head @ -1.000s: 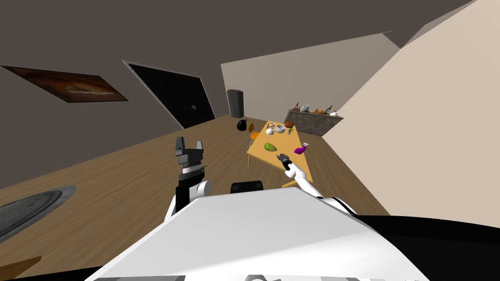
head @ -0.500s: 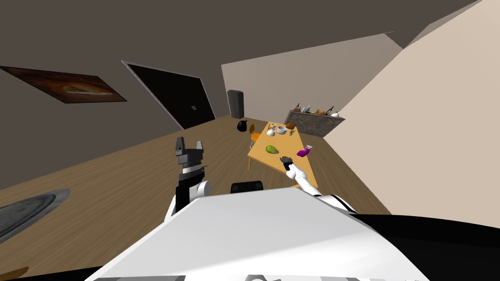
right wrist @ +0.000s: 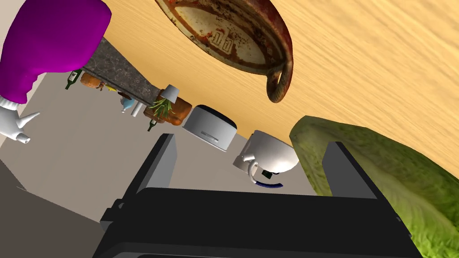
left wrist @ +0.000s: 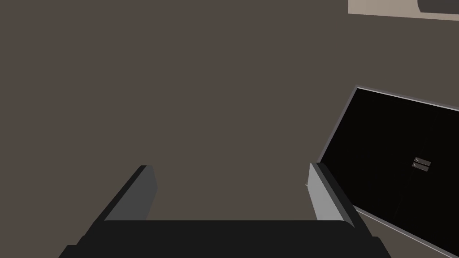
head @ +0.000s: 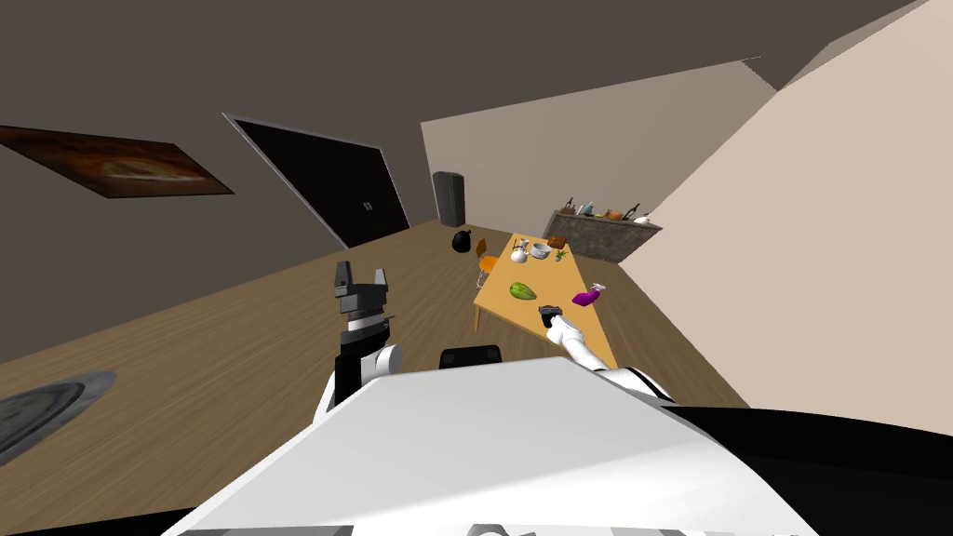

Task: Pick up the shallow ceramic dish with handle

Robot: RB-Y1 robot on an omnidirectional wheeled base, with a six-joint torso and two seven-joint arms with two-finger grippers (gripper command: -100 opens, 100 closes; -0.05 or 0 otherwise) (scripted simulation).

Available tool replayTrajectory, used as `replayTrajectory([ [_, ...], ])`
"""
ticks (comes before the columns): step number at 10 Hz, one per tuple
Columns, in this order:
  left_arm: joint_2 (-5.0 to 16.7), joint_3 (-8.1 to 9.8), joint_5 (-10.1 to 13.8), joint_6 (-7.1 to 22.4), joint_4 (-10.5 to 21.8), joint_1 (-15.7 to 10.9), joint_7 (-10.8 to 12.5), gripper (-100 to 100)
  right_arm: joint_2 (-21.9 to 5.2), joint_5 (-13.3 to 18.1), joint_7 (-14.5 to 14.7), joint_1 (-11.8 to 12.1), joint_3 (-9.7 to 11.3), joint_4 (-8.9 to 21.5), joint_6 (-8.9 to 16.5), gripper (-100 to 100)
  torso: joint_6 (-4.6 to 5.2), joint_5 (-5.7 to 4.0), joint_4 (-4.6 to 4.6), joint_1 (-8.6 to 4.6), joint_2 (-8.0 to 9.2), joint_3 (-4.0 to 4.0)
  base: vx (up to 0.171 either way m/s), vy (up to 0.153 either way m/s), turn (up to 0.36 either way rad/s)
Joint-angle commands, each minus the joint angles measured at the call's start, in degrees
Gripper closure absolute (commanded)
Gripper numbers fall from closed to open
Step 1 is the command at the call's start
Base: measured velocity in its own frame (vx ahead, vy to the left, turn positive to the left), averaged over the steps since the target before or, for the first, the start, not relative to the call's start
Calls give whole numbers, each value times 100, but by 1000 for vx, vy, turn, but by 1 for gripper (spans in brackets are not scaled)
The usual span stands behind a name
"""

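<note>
The shallow dish [right wrist: 228, 33], rusty brown with a loop handle [right wrist: 279, 87], lies on the pale wooden table [right wrist: 381, 67] just ahead of my right gripper [right wrist: 251, 141]. That gripper is open, nothing between its fingers, and hovers over the table's near end [head: 551, 312]. Beside it lie a green lumpy fruit [right wrist: 381, 179] and a purple spray bottle [right wrist: 49, 40]. My left gripper [head: 361, 274] is raised in front of my chest, away from the table, and is open [left wrist: 229, 168] and empty.
Farther along the table [head: 549, 279] stand a white jug [right wrist: 266, 156], a grey bowl [right wrist: 210, 127] and a small plant [right wrist: 163, 105]. An orange chair [head: 486, 261] and a black bag [head: 463, 240] sit at its left side. A stone counter [head: 600, 233] with bottles lines the far wall.
I have rolled a little closer to the table. My right gripper has come lower and nearer to my body. The left arm holds its pose.
</note>
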Motion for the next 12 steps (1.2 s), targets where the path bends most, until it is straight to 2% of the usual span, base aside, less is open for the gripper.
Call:
replayTrajectory([
  [1,0,0,0,0,0,0,0,0,37,-8,60,15,37,78,183,-100,0,0,0,0,0,0,92,-4,-2],
  [3,0,0,0,0,0,0,0,0,123,66,76,34,37,269,312,-100,0,0,2,3,8,5,102,8,-9],
  [4,0,0,0,0,0,0,0,0,123,66,76,34,37,269,312,-100,1,0,2,-1,10,6,66,-2,-3],
  [6,0,0,0,0,0,-1,0,0,259,109,91,131,67,459,400,-100,1,0,5,-1,26,15,52,2,-6],
  [7,0,0,0,0,0,-1,0,0,230,215,17,29,27,511,330,-100,1,-1,5,-1,27,15,24,2,-2],
  [8,0,0,0,0,0,-1,0,0,245,242,-13,27,25,539,329,0,0,1,8,-1,36,20,0,0,0],
  [9,0,0,0,0,0,-1,0,0,266,309,-141,-11,-49,642,410,-100,1,0,9,-1,43,25,-30,-28,226],
  [12,1,0,0,1,0,-4,0,0,335,522,-533,-126,-271,963,652,-100,-1,-7,18,-39,83,48,-105,-100,338],
])
